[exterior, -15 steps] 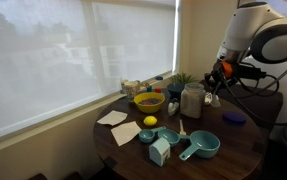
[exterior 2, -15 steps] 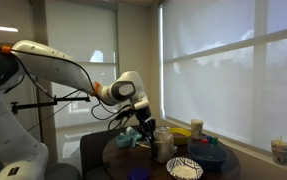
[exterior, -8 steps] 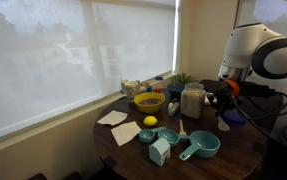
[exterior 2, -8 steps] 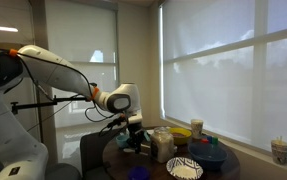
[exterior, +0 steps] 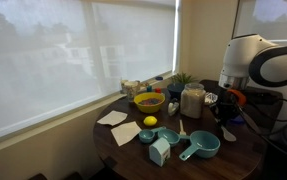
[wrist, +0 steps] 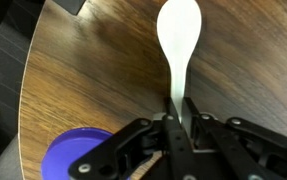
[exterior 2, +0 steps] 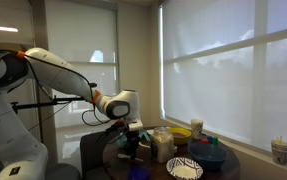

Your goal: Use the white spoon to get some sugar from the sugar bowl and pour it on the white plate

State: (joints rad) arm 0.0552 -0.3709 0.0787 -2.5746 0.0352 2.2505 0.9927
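My gripper is shut on the handle of the white spoon. The spoon points away from the jaws, its oval bowl empty and low over the wooden table. In an exterior view the gripper hangs low over the table's right side, with the spoon below it. A glass jar and a yellow bowl stand further in; I cannot tell which holds sugar. A white plate with a dark pattern sits at the table's near edge. The gripper is left of the jar.
A purple lid lies beside the gripper. Three teal measuring cups, a small, mostly white carton, a lemon and paper napkins lie on the table. Blinds and a window sill are behind it.
The arm has come down from jar height to just above the table and moved toward the table's edge. The spoon stayed in the gripper.
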